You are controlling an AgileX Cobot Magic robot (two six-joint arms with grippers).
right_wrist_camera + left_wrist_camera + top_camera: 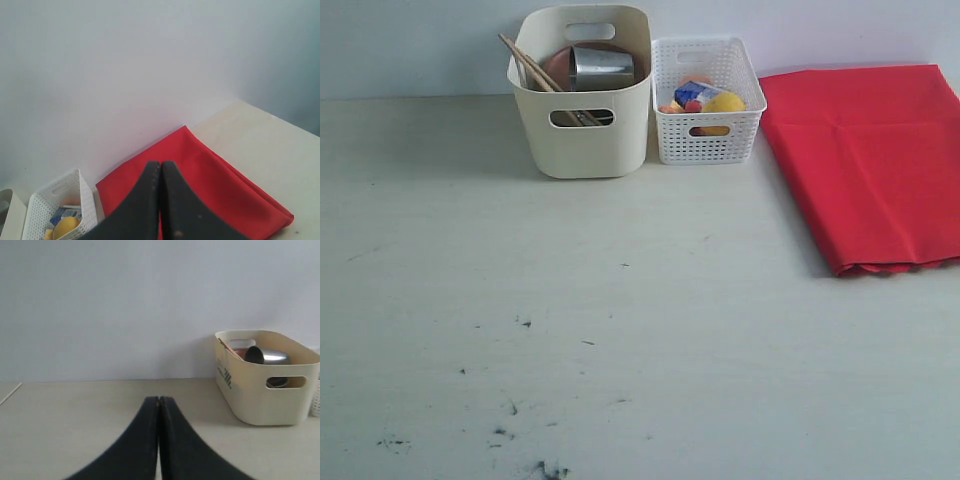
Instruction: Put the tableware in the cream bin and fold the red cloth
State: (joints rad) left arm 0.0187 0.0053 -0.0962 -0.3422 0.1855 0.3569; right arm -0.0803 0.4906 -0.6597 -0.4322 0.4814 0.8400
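The cream bin [582, 130] stands at the back of the table and holds a shiny steel cup [601, 68], tan chopsticks [527, 62] and a brown plate edge [558, 66]. The left wrist view shows the same bin [265, 390] with the cup [267, 357] lying inside. The red cloth [870, 160] lies folded flat at the back right. In the right wrist view the cloth [220, 182] spreads beyond my right gripper [160, 165], which is shut and empty. My left gripper [159, 400] is shut with nothing in it, over bare table left of the bin. Neither gripper shows in the exterior view.
A white lattice basket [706, 135] with toy food, including a yellow lemon [724, 103], stands between the bin and the cloth. In the right wrist view the basket [60, 200] sits beside the cloth. A pale wall runs behind everything.
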